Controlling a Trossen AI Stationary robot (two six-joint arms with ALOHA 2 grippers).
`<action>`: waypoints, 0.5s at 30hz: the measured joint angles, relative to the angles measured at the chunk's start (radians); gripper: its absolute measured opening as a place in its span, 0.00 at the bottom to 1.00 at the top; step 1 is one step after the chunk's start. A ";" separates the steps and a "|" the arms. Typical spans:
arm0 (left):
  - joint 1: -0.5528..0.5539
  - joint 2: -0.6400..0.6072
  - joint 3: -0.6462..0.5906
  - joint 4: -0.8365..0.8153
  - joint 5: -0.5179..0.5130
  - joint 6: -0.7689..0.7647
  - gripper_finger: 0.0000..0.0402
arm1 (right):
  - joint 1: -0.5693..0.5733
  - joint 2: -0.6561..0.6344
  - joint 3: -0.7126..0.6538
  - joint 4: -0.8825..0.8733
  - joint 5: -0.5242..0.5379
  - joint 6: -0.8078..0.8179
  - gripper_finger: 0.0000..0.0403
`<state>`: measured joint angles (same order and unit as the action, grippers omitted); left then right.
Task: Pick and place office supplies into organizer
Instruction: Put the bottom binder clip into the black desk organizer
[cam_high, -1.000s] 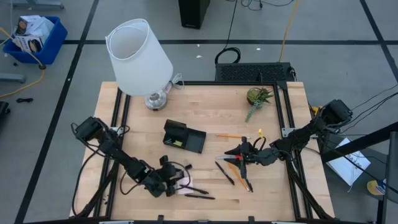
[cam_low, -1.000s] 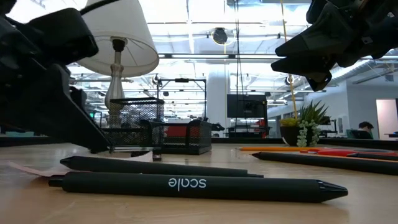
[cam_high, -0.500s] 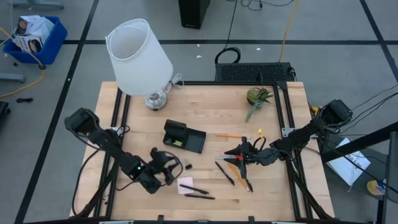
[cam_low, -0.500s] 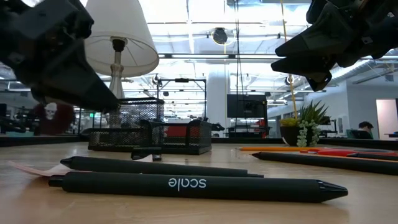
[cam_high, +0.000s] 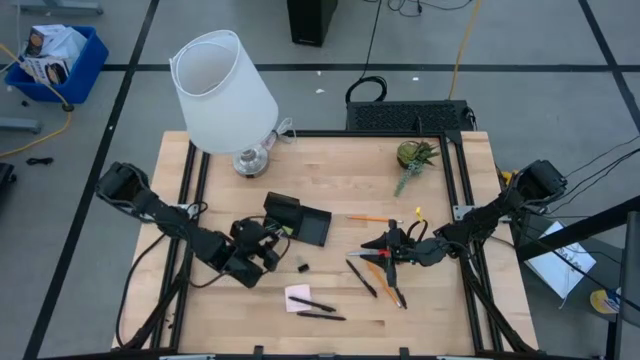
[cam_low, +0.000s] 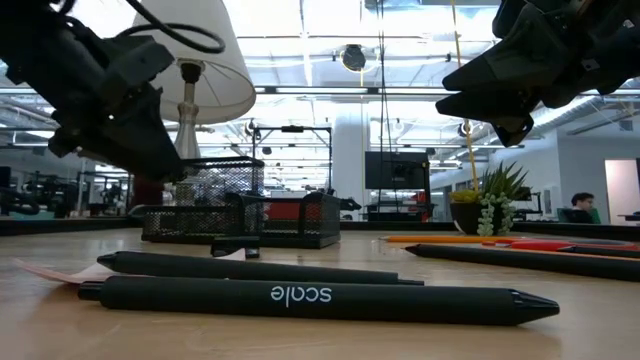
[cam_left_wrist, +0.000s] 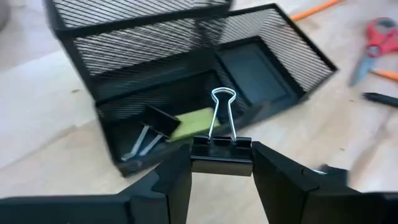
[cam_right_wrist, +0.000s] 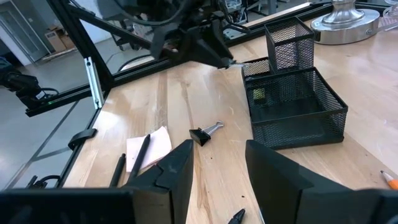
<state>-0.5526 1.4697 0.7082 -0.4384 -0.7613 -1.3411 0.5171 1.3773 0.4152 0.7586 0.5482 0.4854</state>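
The organizer is a black mesh tray; in the left wrist view its low compartment holds one black binder clip and a yellow-green piece. My left gripper hovers just near of it, shut on a second binder clip. A third clip lies on the table. The pink pad lies flat with black pens on and beside it. My right gripper is open above the red scissors, raised off the table. My left gripper pinches the binder clip by its black body, one finger on each end. The silver wire handles stick out ahead of the fingers toward the organizer. The clip is lifted clear of the table.
A white lamp stands at the far left and a green plant at the far right. More pens and orange pencils lie around the scissors. Bare wood shows between the organizer and the pad.
My left gripper has risen from the table beside the pink pad and moved toward the far edge, up to the organizer's near side. The loose clip, pad and pens have stayed in place.
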 joint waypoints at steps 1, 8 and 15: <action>0.009 -0.007 0.000 -0.010 0.008 0.005 0.40 | 0.000 0.000 0.000 0.000 0.000 0.000 0.35; 0.083 -0.012 0.000 -0.058 0.046 0.020 0.42 | 0.000 0.000 0.000 0.000 0.000 0.000 0.35; 0.116 -0.012 0.000 -0.039 0.059 0.081 0.43 | 0.000 0.000 0.000 0.000 0.000 0.000 0.35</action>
<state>-0.4370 1.4574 0.7085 -0.4776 -0.7024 -1.2604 0.5171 1.3773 0.4152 0.7586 0.5480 0.4854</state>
